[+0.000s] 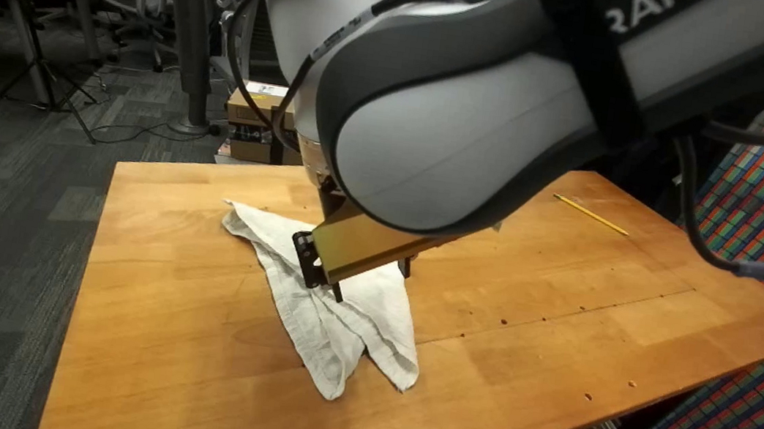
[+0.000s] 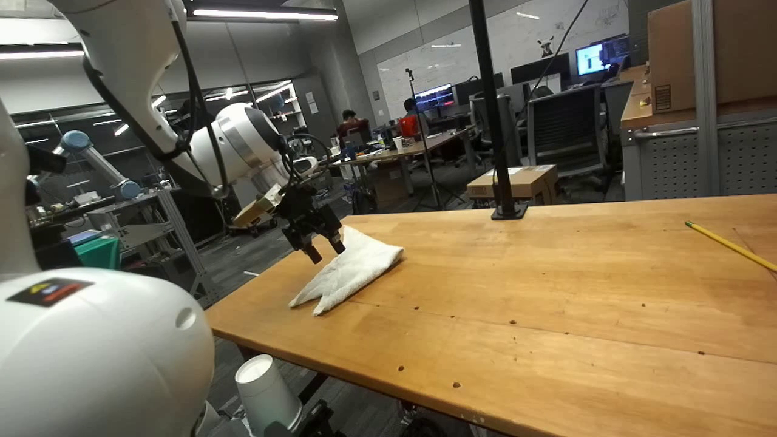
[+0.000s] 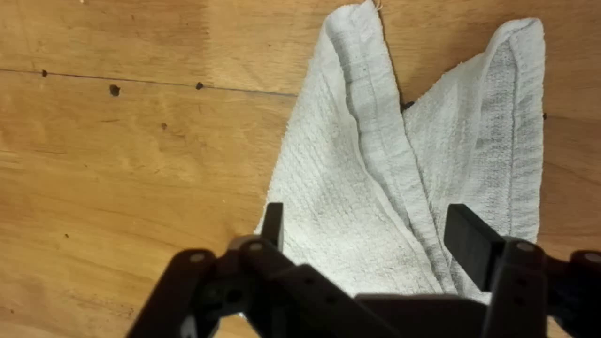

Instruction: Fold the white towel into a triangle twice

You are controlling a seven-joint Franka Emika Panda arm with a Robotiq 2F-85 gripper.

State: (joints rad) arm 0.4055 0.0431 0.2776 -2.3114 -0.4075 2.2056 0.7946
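1. White towel point(image 3: 328, 188): nubbly, wrinkled, layered; two tips splay, upper centre and upper right of wrist view.
2. Lies on table point(image 1: 185, 366), left of centre, both exterior views.
3. Hand point(image 3: 364, 227): fingers apart over it.

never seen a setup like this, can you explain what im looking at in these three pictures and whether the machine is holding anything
The machine is a robot arm ending in a two-fingered gripper. Two pictures look in from outside the robot, from different places; the third is taken from its wrist, looking down past the gripper. On the wooden table lie a white towel, folded over with two corners spread apart, and a yellow pencil. Nothing is held: the gripper stands open over the towel.
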